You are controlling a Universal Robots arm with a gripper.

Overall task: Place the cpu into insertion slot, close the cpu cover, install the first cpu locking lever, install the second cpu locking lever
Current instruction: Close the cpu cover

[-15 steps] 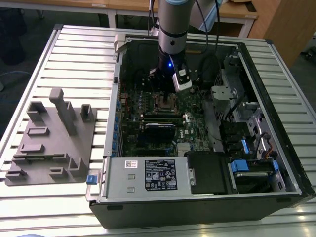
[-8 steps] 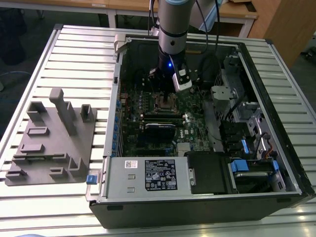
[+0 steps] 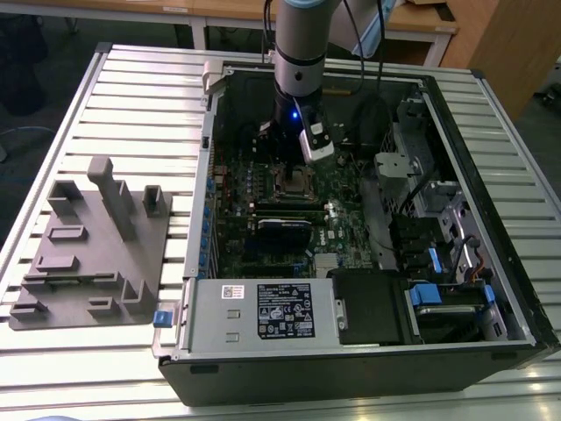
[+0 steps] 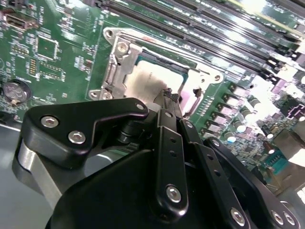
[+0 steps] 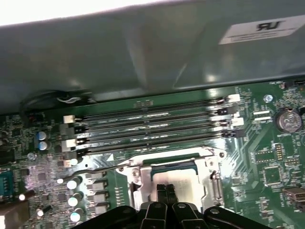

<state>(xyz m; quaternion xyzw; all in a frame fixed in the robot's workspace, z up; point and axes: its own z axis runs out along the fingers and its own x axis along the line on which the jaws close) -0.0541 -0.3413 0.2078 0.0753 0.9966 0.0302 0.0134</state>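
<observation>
My gripper (image 3: 294, 162) hangs low over the insertion slot (image 3: 295, 183) in the green board of the open computer case. In both wrist views the two black fingers (image 4: 167, 102) are pressed together, with nothing between them, and their tips are just above the cpu (image 4: 150, 78). The cpu (image 5: 183, 177) lies flat in the slot, its dull silver top showing through the cut-out of the cpu cover (image 5: 210, 168). The cover (image 4: 119, 67) lies down around the chip. A thin wire locking lever (image 5: 97, 167) sticks out sideways from the socket's corner.
Long black memory slots (image 5: 152, 126) run beside the socket, and a coin battery (image 5: 288, 121) sits on the board. The case walls (image 3: 210, 175), a drive cage (image 3: 438, 219) and the power supply (image 3: 263, 311) surround it. A grey fixture block (image 3: 92, 250) stands at the exterior view's left.
</observation>
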